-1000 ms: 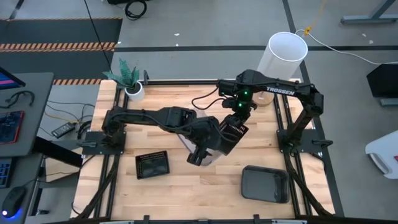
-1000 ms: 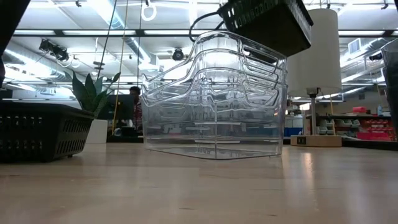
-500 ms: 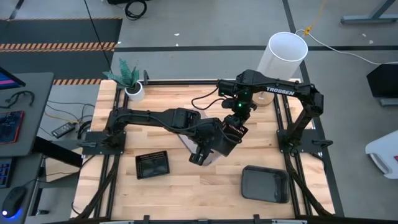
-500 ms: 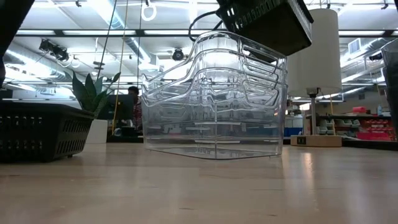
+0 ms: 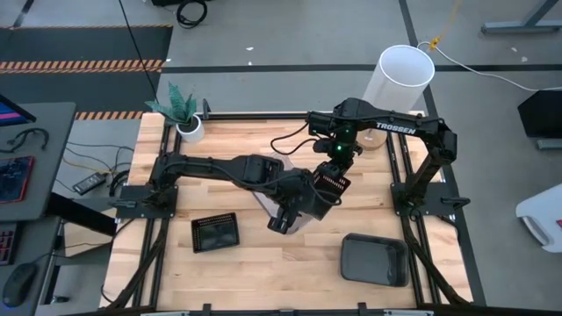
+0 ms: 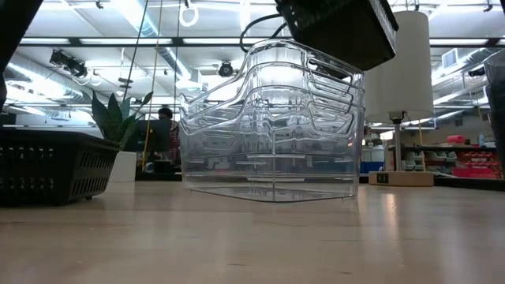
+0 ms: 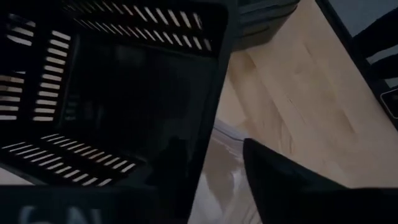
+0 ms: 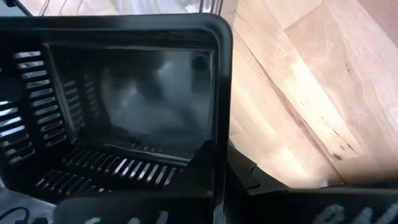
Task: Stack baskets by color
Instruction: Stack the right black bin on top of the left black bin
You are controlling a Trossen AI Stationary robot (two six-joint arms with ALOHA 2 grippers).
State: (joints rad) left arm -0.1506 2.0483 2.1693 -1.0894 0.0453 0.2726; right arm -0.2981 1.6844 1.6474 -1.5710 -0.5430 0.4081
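Handover of the small black slatted plastic basket (image 5: pixel 327 189), aloft just over the nested clear plastic baskets (image 6: pixel 272 126), with right fingers (image 8: pixel 211 155) clenched on its rim, left fingers (image 7: pixel 280 174) nearer, their grip untellable, second black basket (image 5: pixel 215 233) in front of the left arm

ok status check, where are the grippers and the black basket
Right gripper shut on black basket, held in the air. Left gripper at the same basket. Clear baskets stacked right beneath, second black basket waiting.
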